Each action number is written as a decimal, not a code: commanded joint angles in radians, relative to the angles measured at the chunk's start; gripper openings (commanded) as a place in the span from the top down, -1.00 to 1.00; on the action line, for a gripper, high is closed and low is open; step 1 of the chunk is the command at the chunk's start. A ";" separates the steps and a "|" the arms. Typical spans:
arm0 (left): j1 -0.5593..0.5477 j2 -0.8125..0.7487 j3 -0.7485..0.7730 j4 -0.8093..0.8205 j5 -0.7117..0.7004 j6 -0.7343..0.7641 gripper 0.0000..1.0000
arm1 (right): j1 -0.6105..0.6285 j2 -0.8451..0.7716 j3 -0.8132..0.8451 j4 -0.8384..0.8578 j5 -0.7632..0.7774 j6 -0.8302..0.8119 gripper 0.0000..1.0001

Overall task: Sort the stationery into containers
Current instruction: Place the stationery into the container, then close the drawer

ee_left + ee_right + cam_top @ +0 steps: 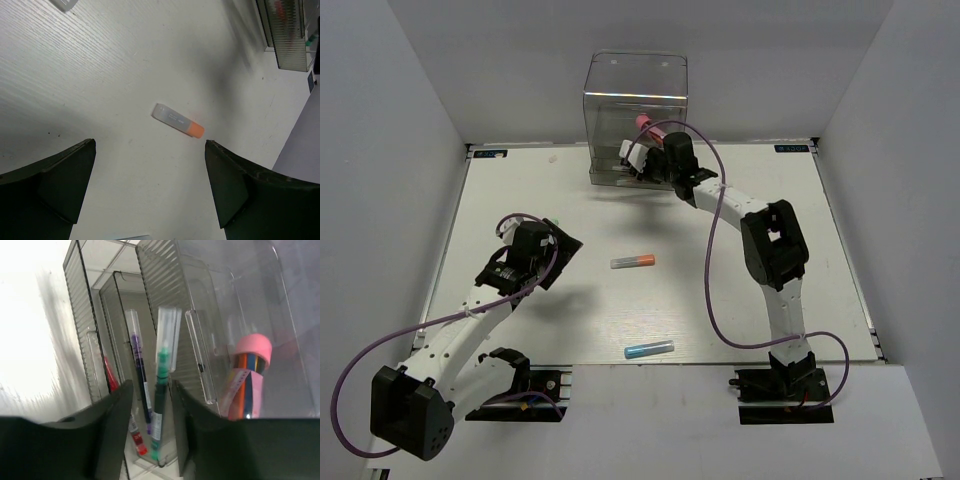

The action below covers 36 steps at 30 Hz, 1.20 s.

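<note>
Top view, box: the clear drawer box [636, 95] stands at the far edge of the desk [520, 190].
Top view, right claw: my right claw [640, 160] is pressed up to the box's front, just beside the stubby pink-red tube [648, 125].
Top view, loose items: the orange-and-grey marker [632, 262] lies mid-desk. The light blue marker [649, 350] lies near the front edge, well apart from it.
Top view, left claw: my left claw [560, 252] hovers left of the orange-and-grey marker.
Left wrist view: my jaws stand wide apart and hold nothing. The orange-and-grey marker lies flat ahead, between them and untouched.
Right wrist view, claw: my jaws are only narrowly apart. The thin dark green pen [160, 390] stands upright in the gap, and it looks free of both fingers.
Right wrist view, stowed: the thin dark pen [140, 380] and thin red pen [111, 377] stand in the drawers, with the pink-red tube in a compartment to the right.
Progress: I judge four items in and three markers left to collect.
</note>
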 commanded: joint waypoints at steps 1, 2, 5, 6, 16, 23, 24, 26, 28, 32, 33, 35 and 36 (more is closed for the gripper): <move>0.005 -0.012 -0.010 -0.005 -0.020 0.013 -0.99 | -0.006 -0.015 0.029 0.011 -0.029 0.032 0.08; 0.005 -0.012 -0.010 0.005 -0.020 0.013 -0.99 | -0.008 -0.026 0.025 0.011 -0.035 0.032 0.03; 0.005 0.007 -0.010 0.015 -0.010 0.013 -0.99 | -0.009 -0.040 0.008 0.005 -0.052 0.044 -0.10; 0.005 0.007 -0.010 0.015 -0.010 0.022 -0.99 | -0.009 -0.047 0.007 0.003 -0.055 0.047 -0.10; 0.005 0.019 -0.001 0.024 -0.010 0.022 -0.99 | -0.031 -0.084 0.097 -0.368 -0.475 -0.049 1.00; 0.005 0.010 -0.001 0.024 -0.010 0.031 -0.99 | -0.017 0.055 0.257 -0.556 -0.408 -0.120 1.00; 0.005 0.010 -0.001 0.024 -0.010 0.031 -0.99 | -0.020 0.068 0.263 -0.549 -0.370 -0.107 1.00; 0.005 0.010 -0.001 0.024 -0.010 0.031 -0.99 | -0.022 0.098 0.275 -0.528 -0.330 -0.087 1.00; 0.005 0.010 -0.001 0.024 -0.010 0.031 -0.99 | -0.025 0.115 0.312 -0.533 -0.300 -0.083 1.00; 0.005 0.022 0.008 0.024 -0.010 0.031 -0.99 | -0.026 0.126 0.308 -0.541 -0.279 -0.093 1.00; 0.005 0.036 0.008 0.033 -0.010 0.040 -0.99 | -0.022 0.126 0.292 -0.526 -0.261 -0.094 1.00; 0.005 0.048 0.017 0.033 -0.010 0.041 -0.99 | -0.022 0.127 0.280 -0.506 -0.226 -0.079 1.00; 0.005 0.062 0.026 0.033 -0.010 0.050 -0.99 | -0.017 0.129 0.263 -0.460 -0.215 -0.071 1.00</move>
